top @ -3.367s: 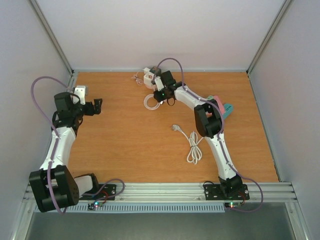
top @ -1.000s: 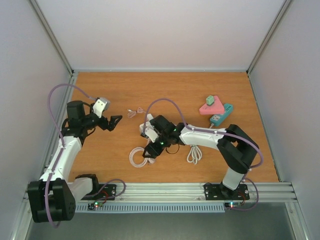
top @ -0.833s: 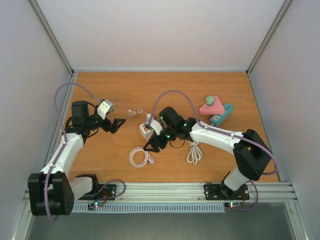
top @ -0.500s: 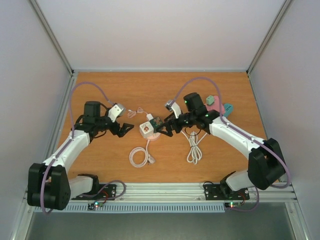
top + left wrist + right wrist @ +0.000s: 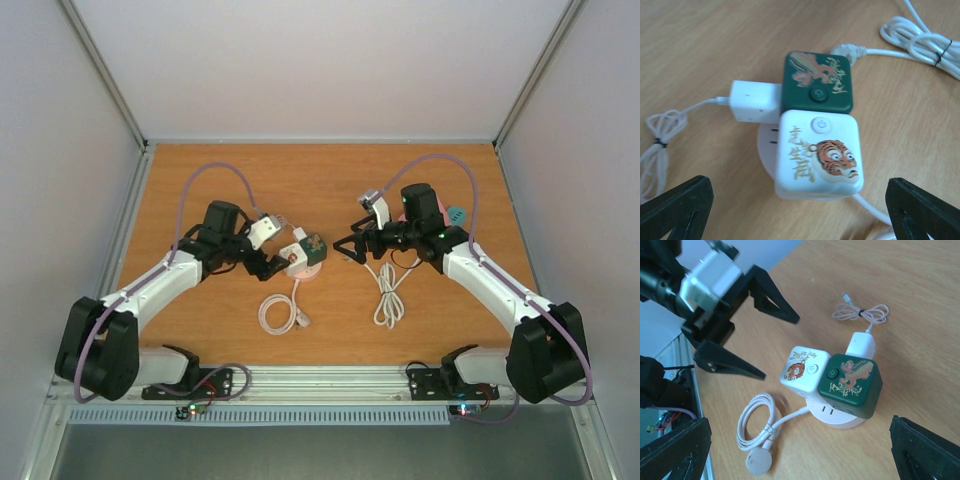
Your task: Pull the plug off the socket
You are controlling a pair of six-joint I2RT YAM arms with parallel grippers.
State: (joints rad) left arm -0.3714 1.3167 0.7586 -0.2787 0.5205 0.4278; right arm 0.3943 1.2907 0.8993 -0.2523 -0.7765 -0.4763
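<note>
The socket is a round white base [image 5: 765, 148] carrying a white tiger cube [image 5: 818, 152] and a green dragon cube [image 5: 816, 82]. A white plug [image 5: 754, 101] with a thin cable sits against the green cube's side. In the top view the cluster [image 5: 303, 254] lies mid-table. My left gripper [image 5: 266, 263] hovers just left of it, open, fingers wide on either side of the tiger cube and touching nothing. My right gripper [image 5: 346, 250] stands open a little to the right of it, empty. The right wrist view shows the plug [image 5: 861, 344] behind the green cube [image 5: 850, 383].
A coiled white cable with a round puck [image 5: 277, 313] lies in front of the socket. A bundled thin cable [image 5: 272, 222] lies behind it. A white power cord [image 5: 388, 295] runs under the right arm. Pink and teal items [image 5: 455, 213] sit at the back right.
The right gripper has opened, let go of the socket and drawn back to the right. The left gripper has moved right, up to the socket.
</note>
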